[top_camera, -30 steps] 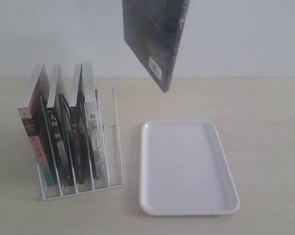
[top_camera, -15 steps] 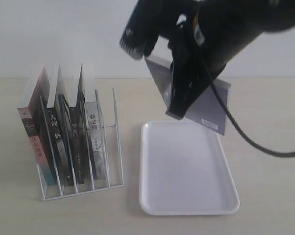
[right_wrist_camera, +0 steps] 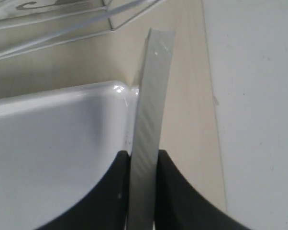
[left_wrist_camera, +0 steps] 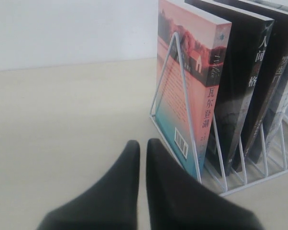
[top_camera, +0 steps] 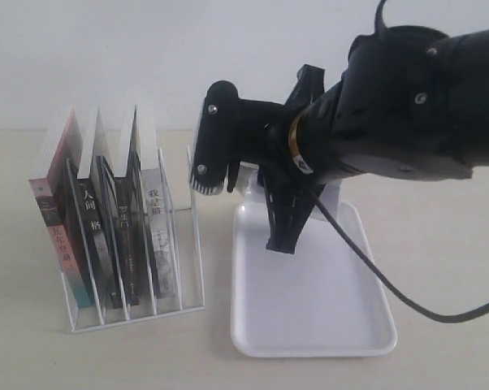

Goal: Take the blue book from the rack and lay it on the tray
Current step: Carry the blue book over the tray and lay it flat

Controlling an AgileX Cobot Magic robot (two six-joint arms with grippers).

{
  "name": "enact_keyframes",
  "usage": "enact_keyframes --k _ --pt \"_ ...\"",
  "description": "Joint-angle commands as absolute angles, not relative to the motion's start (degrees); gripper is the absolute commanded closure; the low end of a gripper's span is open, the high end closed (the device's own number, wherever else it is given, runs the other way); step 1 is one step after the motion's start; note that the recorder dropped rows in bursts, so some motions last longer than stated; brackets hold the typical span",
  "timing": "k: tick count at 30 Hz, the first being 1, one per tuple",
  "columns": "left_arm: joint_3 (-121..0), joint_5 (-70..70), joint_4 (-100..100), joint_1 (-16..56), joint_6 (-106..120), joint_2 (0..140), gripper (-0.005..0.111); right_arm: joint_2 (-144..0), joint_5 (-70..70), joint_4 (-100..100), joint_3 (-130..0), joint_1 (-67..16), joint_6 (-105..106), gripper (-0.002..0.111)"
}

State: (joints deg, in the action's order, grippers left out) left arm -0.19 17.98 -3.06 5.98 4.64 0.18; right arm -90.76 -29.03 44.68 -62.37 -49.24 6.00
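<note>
**The tray** (top_camera: 309,325), plain white with rounded corners and a low rim, is shown flat on the beige table (top_camera: 447,244). It lies just beside the rack (top_camera: 192,244), a white wire stand in which four upright books (top_camera: 106,227) are kept.

**The blue book** (right_wrist_camera: 153,72) is seen only edge-on in the right wrist view, as a pale grey strip of page edges. It is held at a tray corner on the rack's side, clamped between the black fingers (right_wrist_camera: 110,191) of the right gripper (right_wrist_camera: 143,159). Whether it touches the tray cannot be told.

In the exterior view the book is almost wholly hidden behind the black right arm (top_camera: 407,106), and its cover cannot be made out.

**The left gripper** (left_wrist_camera: 143,143) is shown low beside the rack's end, its fingers drawn nearly together with nothing between them.
</note>
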Motion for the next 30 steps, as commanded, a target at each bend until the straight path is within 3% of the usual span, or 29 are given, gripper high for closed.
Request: enact_keyframes --k 1,23,25,30 --pt "0.0 18.0 -3.1 5.8 4.3 0.0 0.102 -92.2 -26.8 47.8 -61.1 -49.1 9.9 0.108" --pt "0.0 18.0 -3.1 5.8 4.3 0.0 0.102 -93.9 -25.1 45.9 -56.6 -46.3 8.8 0.107" --pt "0.0 18.0 -3.1 5.8 4.3 0.0 0.102 -93.9 -25.1 45.2 -56.6 -46.3 8.8 0.101" --pt "0.0 18.0 -3.1 5.8 4.3 0.0 0.102 -93.9 -25.1 43.9 -56.6 -46.3 8.2 0.073"
